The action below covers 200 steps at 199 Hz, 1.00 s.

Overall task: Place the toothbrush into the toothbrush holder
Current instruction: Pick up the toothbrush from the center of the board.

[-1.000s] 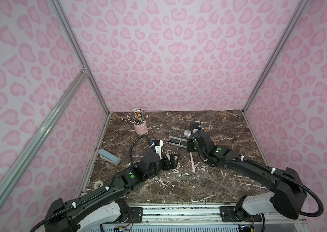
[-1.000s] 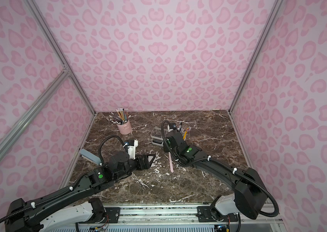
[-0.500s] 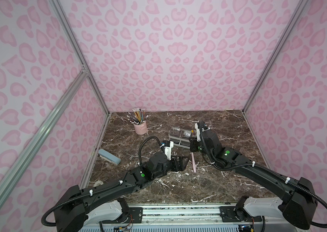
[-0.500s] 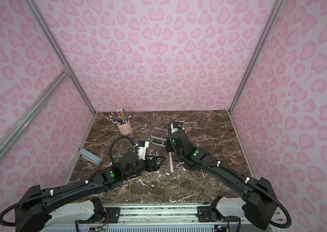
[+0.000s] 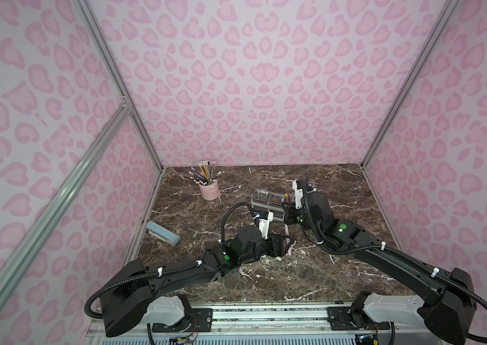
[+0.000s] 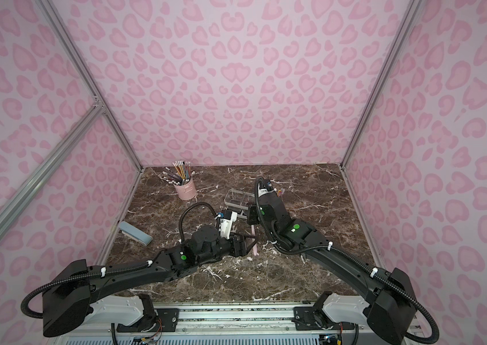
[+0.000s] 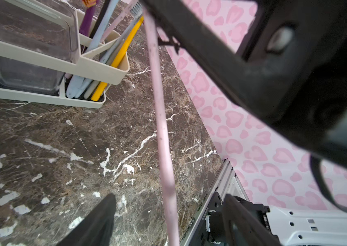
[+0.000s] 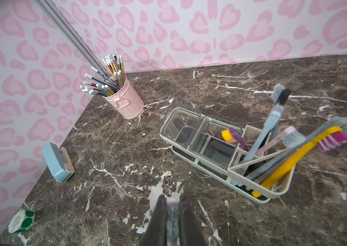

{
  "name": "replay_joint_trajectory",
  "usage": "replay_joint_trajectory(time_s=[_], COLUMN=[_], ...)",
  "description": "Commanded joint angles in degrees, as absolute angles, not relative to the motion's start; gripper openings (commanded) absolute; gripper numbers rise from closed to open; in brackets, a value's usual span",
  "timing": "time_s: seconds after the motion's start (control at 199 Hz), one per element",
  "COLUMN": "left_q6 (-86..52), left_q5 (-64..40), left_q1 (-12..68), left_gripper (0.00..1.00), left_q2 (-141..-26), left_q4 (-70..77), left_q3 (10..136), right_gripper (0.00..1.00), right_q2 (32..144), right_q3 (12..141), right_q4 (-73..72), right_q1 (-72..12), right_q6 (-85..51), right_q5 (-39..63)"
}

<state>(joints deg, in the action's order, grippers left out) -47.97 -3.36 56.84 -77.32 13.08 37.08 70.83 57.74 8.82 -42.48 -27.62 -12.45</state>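
The right fingers [image 8: 171,202] are clenched on the bristle end of the pink toothbrush [image 8: 171,215], which hangs handle-down just on the near side of the holder [image 8: 283,190]. It is outside the holder. The left fingers [image 7: 104,213] stand apart on either side of the lower handle, with gaps showing and no grip. I can't tell whether the handle tip touches the worktop [image 8: 189,85].

The holder's two clear boxes sit at its left. Its slotted end at the right is crowded with roughly six brushes leaning out to the right, which overlap too much for a sure count. In both top views the right arm hides that end.

There is one pink pencil cup [image 8: 125,104] far left, one blue box [image 8: 55,164] by the left wall and one roll of green stickers [image 8: 21,220] near left.
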Motion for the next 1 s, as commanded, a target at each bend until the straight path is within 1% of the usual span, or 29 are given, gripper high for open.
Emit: replay_joint_trajectory(time_s=[0.0,0.07,0.14,0.191,0.396,0.557,0.627,0.647,0.757,0.873,0.908,0.998], left_q6=[-48.47,-48.6,-48.66,-48.58,-48.77,-49.05,-48.98,-48.93,-48.6,-48.12,-48.03,-48.04], left_q5=[-4.51,-4.56,-4.33,-4.14,-3.82,-4.12,-3.97,-3.86,-3.3,-2.77,-2.7,-2.33], left_q1=[56.95,57.08,57.21,57.22,57.3,57.3,57.33,57.35,57.3,57.3,57.29,57.3], left_gripper=[0.76,0.69,0.67,0.63,0.52,0.39,0.37,0.32,0.27,0.14,0.13,0.13], left_q2=[-78.54,-79.14,-79.28,-79.28,-79.61,-80.46,-80.44,-80.4,-79.94,-79.8,-79.8,-79.63], left_q4=[16.65,16.64,16.61,16.32,15.88,15.94,15.82,15.68,15.02,14.12,13.87,13.5], left_q3=[37.41,37.49,37.58,37.66,37.84,38.09,38.22,38.25,38.46,38.88,38.92,38.92], right_gripper=[0.04,0.04,0.04,0.04,0.04,0.04,0.03,0.03,0.03,0.03,0.03,0.03], right_q2=[70.19,70.09,69.98,69.87,69.77,70.04,69.98,70.03,70.09,70.0,70.04,69.87], right_q3=[59.08,59.28,59.3,59.25,58.74,58.49,58.39,58.37,58.1,57.97,57.92,57.84], right_q4=[7.73,7.65,7.71,7.82,7.26,6.95,6.86,6.88,6.79,6.77,6.84,6.99], right_q1=[-42.63,-42.8,-42.79,-42.8,-43.06,-43.37,-43.49,-43.55,-43.6,-43.68,-43.73,-43.82], right_q6=[-27.72,-27.68,-27.61,-27.66,-28.12,-28.27,-28.36,-28.35,-28.48,-28.55,-28.65,-28.82], right_q5=[-12.29,-12.47,-12.66,-12.63,-12.57,-12.71,-12.67,-12.76,-12.79,-12.75,-12.79,-12.83])
